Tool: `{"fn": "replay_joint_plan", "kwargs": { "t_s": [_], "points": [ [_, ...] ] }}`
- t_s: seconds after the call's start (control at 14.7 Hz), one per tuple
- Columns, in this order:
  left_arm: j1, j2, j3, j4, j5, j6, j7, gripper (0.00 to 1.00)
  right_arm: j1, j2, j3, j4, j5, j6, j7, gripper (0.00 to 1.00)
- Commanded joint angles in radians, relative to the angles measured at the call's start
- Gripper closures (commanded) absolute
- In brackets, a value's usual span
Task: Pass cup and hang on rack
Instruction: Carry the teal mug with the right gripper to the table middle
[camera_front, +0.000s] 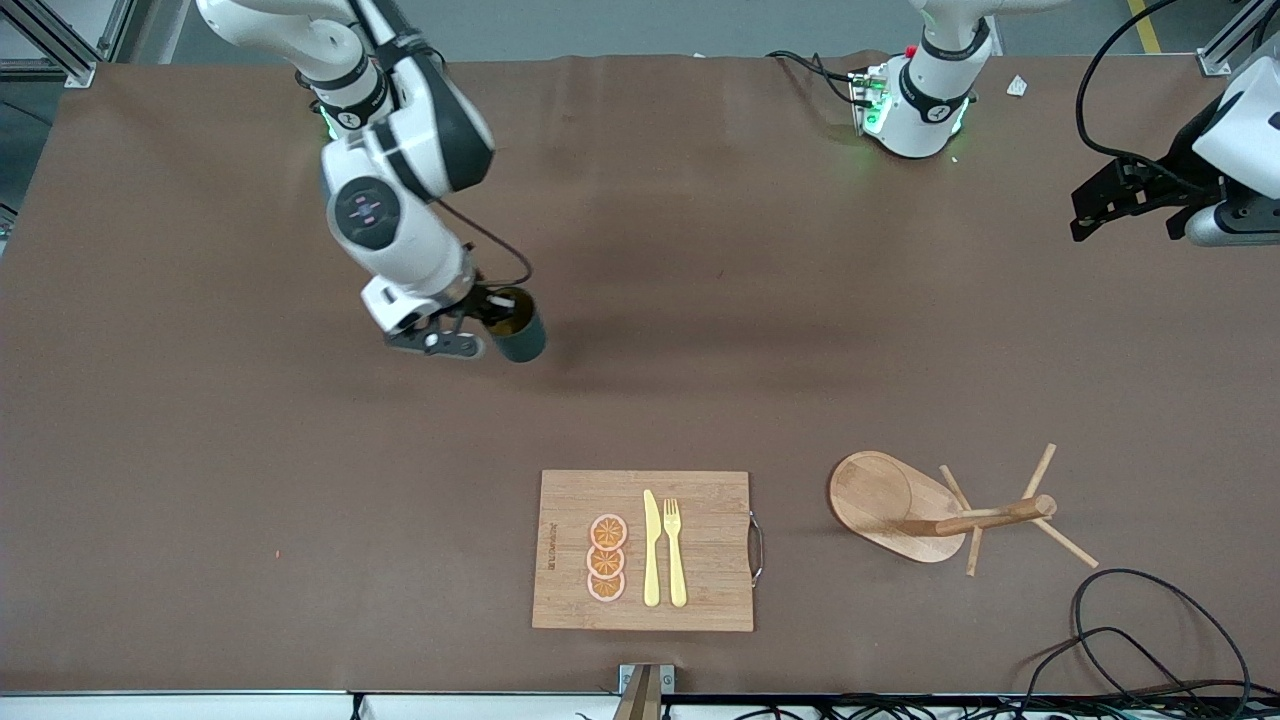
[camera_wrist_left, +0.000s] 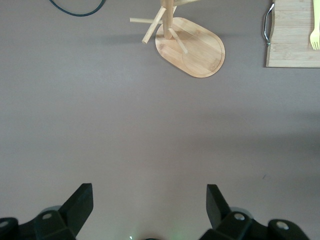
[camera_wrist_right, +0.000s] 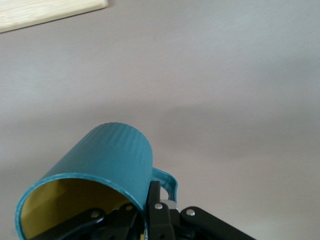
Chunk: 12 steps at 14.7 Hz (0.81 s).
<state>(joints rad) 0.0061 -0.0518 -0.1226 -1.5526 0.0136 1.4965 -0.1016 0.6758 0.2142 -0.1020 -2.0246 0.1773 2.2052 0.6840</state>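
Handover step is in hand: right gripper (camera_front: 490, 325) pinches the cup (camera_front: 520, 330) by its rim above the table, at about ten o'clock from the rack (camera_front: 900, 505), while left gripper (camera_front: 1090, 210) waits open-fingered; right gripper must next set the cup on the table and let go

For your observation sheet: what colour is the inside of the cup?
Yellow inside the teal cup, clearest in the right wrist view.

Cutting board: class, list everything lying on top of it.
On the cutting board lie three orange slices in a row, a yellow knife and a yellow fork side by side. Whatever sits under them is covered.
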Motion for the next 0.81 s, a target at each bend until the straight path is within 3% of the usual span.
{"fn": "replay_joint_plan", "kwargs": {
  "t_s": [0.0, 0.27, 0.54, 0.75],
  "points": [
    [0.006, -0.016, -0.003, -0.003, 0.005, 0.001, 0.005, 0.0, 0.106, 0.112, -0.018, 0.072, 0.017, 0.068, 0.18, 1.0],
    [0.006, -0.016, -0.003, -0.003, 0.005, 0.001, 0.01, 0.0, 0.166, 0.256, -0.018, 0.219, 0.016, 0.064, 0.351, 1.0],
    [0.008, -0.016, -0.003, -0.003, 0.005, 0.001, 0.01, 0.0, 0.203, 0.388, -0.016, 0.323, 0.017, 0.064, 0.373, 1.0],
    [0.008, -0.016, -0.002, -0.003, 0.005, 0.001, 0.011, 0.0, 0.202, 0.418, -0.016, 0.354, 0.036, 0.064, 0.373, 0.93]
  ]
}}
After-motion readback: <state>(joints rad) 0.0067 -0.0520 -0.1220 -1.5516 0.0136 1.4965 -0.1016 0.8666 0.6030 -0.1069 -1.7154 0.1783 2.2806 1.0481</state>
